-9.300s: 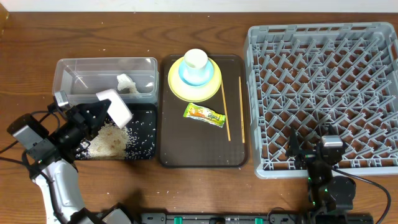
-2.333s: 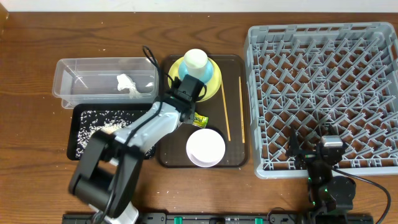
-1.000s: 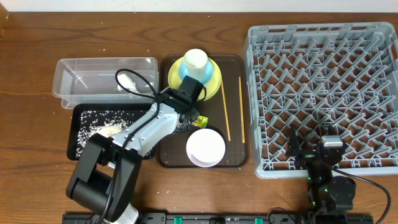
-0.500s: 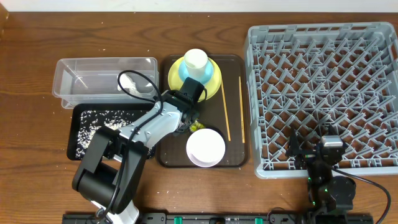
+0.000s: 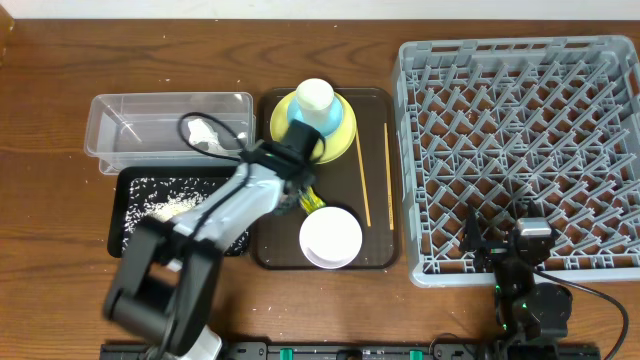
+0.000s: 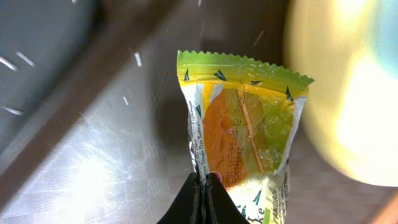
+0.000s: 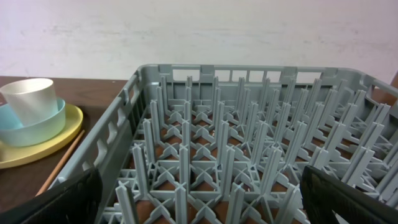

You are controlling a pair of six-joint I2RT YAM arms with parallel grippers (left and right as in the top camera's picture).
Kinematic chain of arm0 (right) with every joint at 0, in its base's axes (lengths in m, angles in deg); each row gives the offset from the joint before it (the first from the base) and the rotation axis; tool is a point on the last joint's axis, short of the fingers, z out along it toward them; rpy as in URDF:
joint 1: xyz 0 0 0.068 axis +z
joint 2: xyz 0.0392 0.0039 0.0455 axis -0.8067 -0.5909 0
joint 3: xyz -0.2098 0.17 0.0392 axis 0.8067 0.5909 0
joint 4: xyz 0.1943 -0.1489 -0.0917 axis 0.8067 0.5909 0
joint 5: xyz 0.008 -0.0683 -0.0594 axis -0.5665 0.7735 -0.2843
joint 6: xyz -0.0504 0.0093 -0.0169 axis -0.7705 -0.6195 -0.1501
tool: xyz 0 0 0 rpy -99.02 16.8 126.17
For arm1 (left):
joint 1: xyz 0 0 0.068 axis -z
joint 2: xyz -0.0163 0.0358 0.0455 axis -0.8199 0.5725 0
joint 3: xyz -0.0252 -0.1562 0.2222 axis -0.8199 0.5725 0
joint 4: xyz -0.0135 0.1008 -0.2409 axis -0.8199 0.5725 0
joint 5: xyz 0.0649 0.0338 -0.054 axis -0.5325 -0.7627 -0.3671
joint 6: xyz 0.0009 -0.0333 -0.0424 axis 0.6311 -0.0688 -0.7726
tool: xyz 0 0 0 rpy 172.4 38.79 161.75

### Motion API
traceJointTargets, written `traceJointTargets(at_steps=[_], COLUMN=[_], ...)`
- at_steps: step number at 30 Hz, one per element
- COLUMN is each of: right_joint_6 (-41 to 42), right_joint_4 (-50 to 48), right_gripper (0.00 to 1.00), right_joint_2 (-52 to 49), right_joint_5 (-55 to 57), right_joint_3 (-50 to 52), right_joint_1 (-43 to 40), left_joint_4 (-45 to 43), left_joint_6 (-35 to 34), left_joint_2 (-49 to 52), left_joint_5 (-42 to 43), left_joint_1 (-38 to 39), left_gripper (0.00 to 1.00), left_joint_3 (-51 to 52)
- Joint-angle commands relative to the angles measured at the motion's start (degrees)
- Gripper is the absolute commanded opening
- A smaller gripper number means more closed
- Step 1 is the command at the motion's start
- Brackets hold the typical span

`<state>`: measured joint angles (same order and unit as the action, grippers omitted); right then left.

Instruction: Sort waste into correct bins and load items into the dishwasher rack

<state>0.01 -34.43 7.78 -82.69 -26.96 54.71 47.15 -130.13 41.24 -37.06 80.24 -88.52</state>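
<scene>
Wrapper (image 6: 245,134): green and orange with a zigzag top edge. It sits over the brown tray (image 5: 378,250), just up and left of the white bowl (image 5: 330,238) and just below the plate (image 5: 343,140). I cannot tell whether it is clear of the tray surface.
Left gripper (image 6: 205,190): fingertips pressed together with no gap, pinching the wrapper's lower edge. The rest of the wrapper sticks out past the tips.
Under the wrapper: a glossy surface with a few loose white grains, seen from the left wrist.
White bowl: upright on the near part of the brown tray, mouth up.
Plate: at the far end of the brown tray. The blue bowl (image 5: 335,120) sits on it and the cup (image 5: 314,97) stands in the bowl.
Chopsticks (image 5: 361,180): two, lying lengthwise on the right side of the brown tray, a little apart and roughly parallel.
Black tray (image 5: 130,195): left of the brown tray. Rice (image 5: 170,210) is scattered over it, with a denser heap near its middle.
Tub (image 5: 150,115): behind the black tray, with the tissue (image 5: 205,133) inside at its right end.
Rack (image 5: 520,150): right of the brown tray, pegs up.
Right gripper (image 7: 205,190): fingers spread wide with nothing between them, at the rack's near edge.
</scene>
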Motion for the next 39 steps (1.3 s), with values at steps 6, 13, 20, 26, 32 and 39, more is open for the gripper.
traceJointTargets(at_steps=[6, 13, 20, 26, 32, 39], right_joint_6=[-0.79, -0.79, -0.79, -0.79, -0.79, -0.79], right_joint_4=[0.17, 0.17, 0.17, 0.17, 0.17, 0.17], right_gripper=[0.99, 0.99, 0.99, 0.99, 0.99, 0.99], right_joint_2=[0.0, 0.0, 0.0, 0.0, 0.0, 0.0], right_joint_5=[-0.07, -0.07, -0.07, -0.07, -0.07, -0.07], right_joint_3=[0.09, 0.09, 0.09, 0.09, 0.09, 0.09], right_joint_1=[0.07, 0.07, 0.07, 0.07, 0.07, 0.07], left_joint_4=[-0.02, -3.93, -8.68, -14.73, -17.46, -13.94], left_joint_6=[1.57, 1.55, 1.55, 1.6, 1.99, 5.66], left_joint_2=[-16.74, -19.63, -17.7, -17.7, -17.7, -17.7], left_joint_5=[-3.87, -3.85, -3.43, -3.45, -5.03, 5.09], left_joint_1=[-10.12, -20.9, -25.79, -27.61, -28.04, -27.82], left_gripper=[0.06, 0.06, 0.06, 0.06, 0.06, 0.06], left_joint_3=[0.2, 0.22, 0.2, 0.22, 0.22, 0.22])
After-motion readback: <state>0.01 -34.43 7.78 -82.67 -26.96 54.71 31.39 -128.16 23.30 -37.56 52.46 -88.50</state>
